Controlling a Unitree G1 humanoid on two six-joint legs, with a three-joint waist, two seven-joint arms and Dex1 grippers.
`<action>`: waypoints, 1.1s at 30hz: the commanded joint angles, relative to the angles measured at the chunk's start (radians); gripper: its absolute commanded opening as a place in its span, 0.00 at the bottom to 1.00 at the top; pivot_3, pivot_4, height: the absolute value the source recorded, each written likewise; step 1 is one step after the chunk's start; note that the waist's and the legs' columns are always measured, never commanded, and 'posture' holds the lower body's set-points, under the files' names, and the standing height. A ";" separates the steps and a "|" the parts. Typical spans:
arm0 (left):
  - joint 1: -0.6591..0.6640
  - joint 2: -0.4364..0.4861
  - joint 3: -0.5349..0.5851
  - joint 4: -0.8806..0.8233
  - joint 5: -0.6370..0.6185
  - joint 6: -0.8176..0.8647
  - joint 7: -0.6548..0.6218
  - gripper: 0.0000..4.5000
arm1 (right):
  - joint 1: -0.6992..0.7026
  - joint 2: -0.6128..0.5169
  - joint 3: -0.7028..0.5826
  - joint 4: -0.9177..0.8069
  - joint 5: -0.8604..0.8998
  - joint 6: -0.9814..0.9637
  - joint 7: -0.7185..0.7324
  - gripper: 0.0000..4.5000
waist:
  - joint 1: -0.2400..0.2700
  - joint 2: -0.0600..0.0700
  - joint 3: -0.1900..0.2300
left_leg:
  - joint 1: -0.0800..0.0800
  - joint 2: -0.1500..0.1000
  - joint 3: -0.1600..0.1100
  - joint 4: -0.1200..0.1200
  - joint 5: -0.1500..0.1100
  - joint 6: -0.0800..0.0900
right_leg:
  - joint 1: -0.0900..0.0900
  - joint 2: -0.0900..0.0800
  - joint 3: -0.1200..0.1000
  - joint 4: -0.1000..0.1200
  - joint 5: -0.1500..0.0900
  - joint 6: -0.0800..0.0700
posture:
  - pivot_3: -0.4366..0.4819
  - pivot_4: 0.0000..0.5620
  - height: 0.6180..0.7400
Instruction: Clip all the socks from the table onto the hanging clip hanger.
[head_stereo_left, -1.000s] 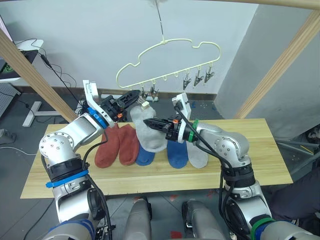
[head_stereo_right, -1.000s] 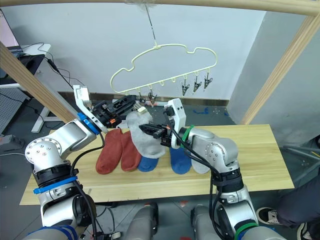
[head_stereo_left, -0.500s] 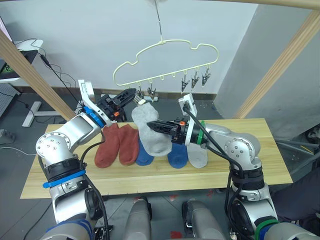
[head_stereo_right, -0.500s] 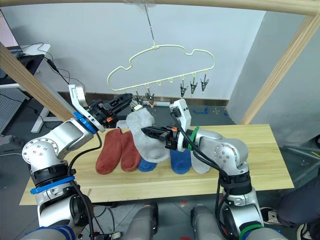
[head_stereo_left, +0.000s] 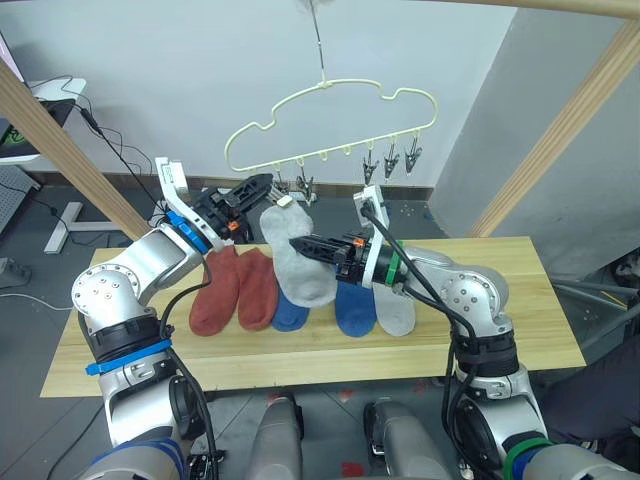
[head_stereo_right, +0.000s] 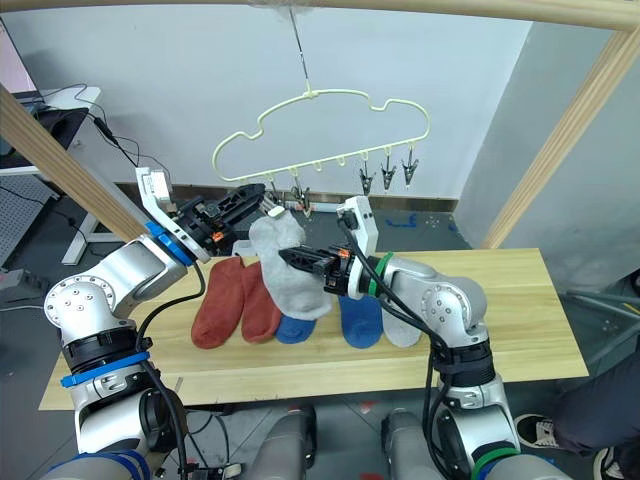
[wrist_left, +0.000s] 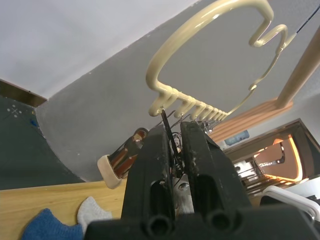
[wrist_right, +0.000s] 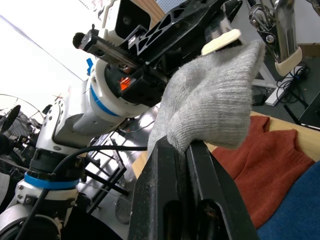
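The pale-yellow clip hanger (head_stereo_left: 330, 110) hangs from a wire above the table (head_stereo_left: 520, 300). My left gripper (head_stereo_left: 268, 183) is shut on its leftmost clip (wrist_left: 170, 145), whose cream-tipped jaw (wrist_left: 122, 157) points down. My right gripper (head_stereo_left: 297, 243) is shut on a light grey sock (head_stereo_left: 300, 265), lifted so that its upper edge (wrist_right: 210, 105) sits just beside that clip. Two rust-red socks (head_stereo_left: 238, 290), two blue socks (head_stereo_left: 354, 308) and another light grey sock (head_stereo_left: 397, 312) lie in a row on the table.
Slanted wooden poles of the big frame stand at the left (head_stereo_left: 60, 150) and the right (head_stereo_left: 570, 130). Three metal clips (head_stereo_left: 390, 160) hang at the hanger's right end. A white desk (head_stereo_left: 30, 110) stands far left, behind the table.
My left gripper has drawn the clip a little up and left, and the hanger has swung left with it. My right gripper has raised the grey sock's edge closer to the clip.
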 joint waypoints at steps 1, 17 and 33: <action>-0.007 0.013 -0.007 -0.035 -0.037 -0.007 -0.008 0.01 | -0.037 0.018 -0.011 0.005 0.007 -0.037 -0.001 0.00 | 0.000 0.000 0.000 | 0.000 0.000 0.000 0.000 0.000 0.000 | 0.000 0.000 0.000 0.000 0.000 0.000 | 0.54 0.47 1.00; 0.007 0.050 -0.039 -0.066 0.034 -0.094 -0.074 0.54 | -0.005 0.042 0.101 0.018 -0.062 -0.109 0.011 0.00 | 0.000 0.000 0.000 | -0.004 0.000 0.000 0.000 0.000 0.000 | -0.004 0.000 0.000 0.000 0.001 -0.002 | 0.54 0.45 1.00; 0.262 0.234 -0.112 -0.358 0.313 -0.265 -0.191 1.00 | 0.001 0.037 0.278 0.211 -0.294 -0.340 0.105 0.38 | 0.016 0.000 0.000 | -0.004 0.000 0.001 0.000 0.000 -0.001 | -0.005 0.000 0.000 0.000 0.002 -0.003 | 0.62 0.42 1.00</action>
